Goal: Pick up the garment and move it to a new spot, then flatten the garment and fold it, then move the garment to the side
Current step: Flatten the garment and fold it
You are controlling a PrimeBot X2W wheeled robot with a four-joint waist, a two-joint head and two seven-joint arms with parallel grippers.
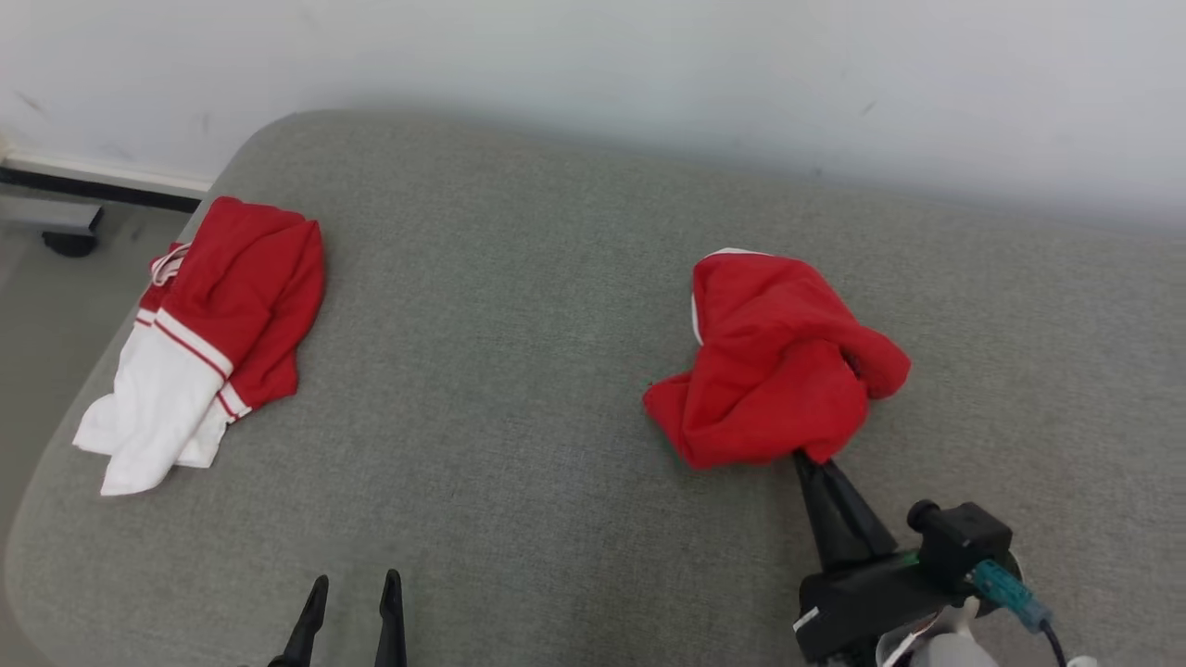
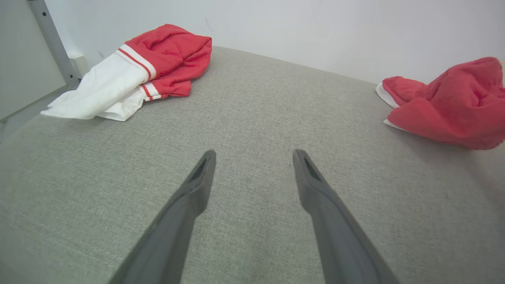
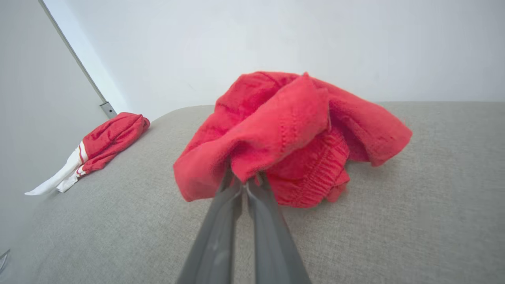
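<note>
Grey upholstery [image 1: 519, 389] runs back to a white wall [image 1: 649, 74]. The crumpled red garment [image 1: 769, 361] lies right of centre, its near edge pinched by the clenched right gripper [image 1: 808, 463], while the left gripper [image 1: 357, 584] hovers spread and empty. This looks like the pick-up step: next the right arm must lift the bundle clear and carry it to bare upholstery.

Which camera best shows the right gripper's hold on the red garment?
Right wrist view: the right gripper pinches the red garment up close. Head view: cloth covers its tips. Left wrist view: the garment at the frame's edge.
</note>
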